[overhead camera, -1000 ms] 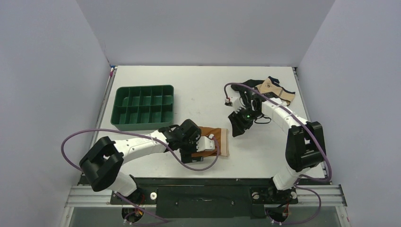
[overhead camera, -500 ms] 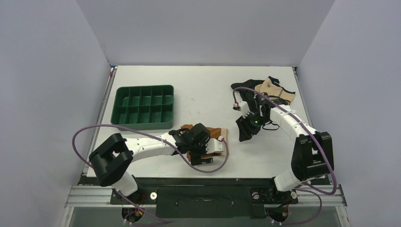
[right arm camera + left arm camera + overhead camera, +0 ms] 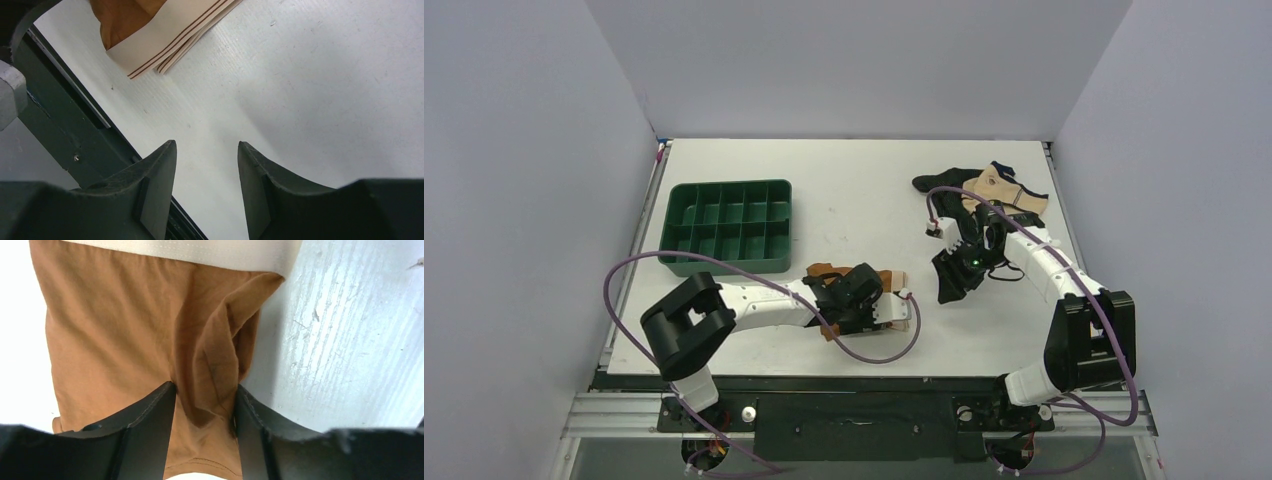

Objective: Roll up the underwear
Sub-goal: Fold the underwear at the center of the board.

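**Turn the pinched fold over itself, not across the surface**

The small rust-brown fabric underwear (image 3: 115,330), with its pale cream waistband (image 3: 200,252), lay on the white surface (image 3: 350,340) close to the near edge, about midway along it. The left tool (image 3: 204,386) was closing on a raised ridge of the brown cloth at the side facing the near edge, and the fabric pressed against both fingers. The right tool (image 3: 206,145) hung over the surface further toward the right edge, fingers parted with nothing between them (a corner of the waistband showed at the top of its view).

This looked like the very start of the roll. To do it well, the left tool would need to carry its pinch toward the far side in a low arc, so the cloth turned onto itself. Thin fabric on a smooth surface would probably slide if simply pulled. The idle right tool could pin the waistband end as an anchor. Only a narrow ridge was being pinched, so the hem on either side might lag and make the roll lopsided.
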Controlling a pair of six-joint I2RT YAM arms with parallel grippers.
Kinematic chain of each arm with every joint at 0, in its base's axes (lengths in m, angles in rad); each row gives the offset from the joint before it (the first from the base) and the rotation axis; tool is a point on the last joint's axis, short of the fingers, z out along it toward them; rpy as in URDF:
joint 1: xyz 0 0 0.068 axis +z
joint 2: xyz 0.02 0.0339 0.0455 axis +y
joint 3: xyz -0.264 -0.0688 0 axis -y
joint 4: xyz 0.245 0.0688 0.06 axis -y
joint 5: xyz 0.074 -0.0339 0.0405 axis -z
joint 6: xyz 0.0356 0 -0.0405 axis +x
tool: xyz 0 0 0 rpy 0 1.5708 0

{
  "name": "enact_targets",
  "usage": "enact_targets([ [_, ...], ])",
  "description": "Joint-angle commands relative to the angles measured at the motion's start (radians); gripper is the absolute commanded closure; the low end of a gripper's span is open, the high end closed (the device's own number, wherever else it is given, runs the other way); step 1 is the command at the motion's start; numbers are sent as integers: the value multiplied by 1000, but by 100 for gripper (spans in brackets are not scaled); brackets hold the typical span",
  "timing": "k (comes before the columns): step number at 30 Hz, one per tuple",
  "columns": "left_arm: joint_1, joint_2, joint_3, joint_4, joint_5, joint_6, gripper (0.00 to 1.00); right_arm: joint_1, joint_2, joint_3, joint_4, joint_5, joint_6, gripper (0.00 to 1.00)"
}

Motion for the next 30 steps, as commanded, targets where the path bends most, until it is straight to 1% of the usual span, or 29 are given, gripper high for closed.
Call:
enact_targets([
  [1,-17,36,11,-3,-34,3,63,-11,-24,0,-7,-30,-31,56],
  [2,-18,38,10,-8,-33,0,75,-10,-17,2,-8,-32,-35,56],
  [3,-19,36,14,-18,-26,-3,83,-10,-13,2,-7,-32,-37,56],
  [4,-18,32,16,-23,-21,-5,96,-11,-7,4,-8,-33,-40,56],
  [5,-17,30,18,-37,-3,-6,100,-10,-4,5,-8,-33,-42,56],
  [8,4,31,62,-87,86,-18,100,-10,7,10,-7,-44,-47,56],
  [9,26,35,78,-123,154,-27,100,-10,8,13,-9,-52,-47,56],
  [10,40,47,111,-164,191,-32,100,-10,9,17,-10,-58,-51,56],
  [11,71,55,131,-188,274,-42,100,-10,9,19,-15,-71,-53,56],
  [14,157,111,244,-309,432,-57,100,-7,11,31,-30,-106,-84,54],
  [16,212,143,302,-361,597,-74,100,-5,10,35,-41,-143,-104,53],
  [20,319,227,413,-457,814,-98,100,-6,9,44,-56,-203,-141,52],
  [24,394,326,511,-549,973,-109,100,3,5,50,-62,-236,-164,51],
  [25,402,362,542,-565,994,-110,100,9,4,49,-62,-237,-169,50],
  [28,438,428,601,-650,1099,-101,100,29,-4,47,-52,-229,-178,44],
  [30,452,472,642,-703,1145,-85,100,47,-15,42,-21,-212,-164,42],
])
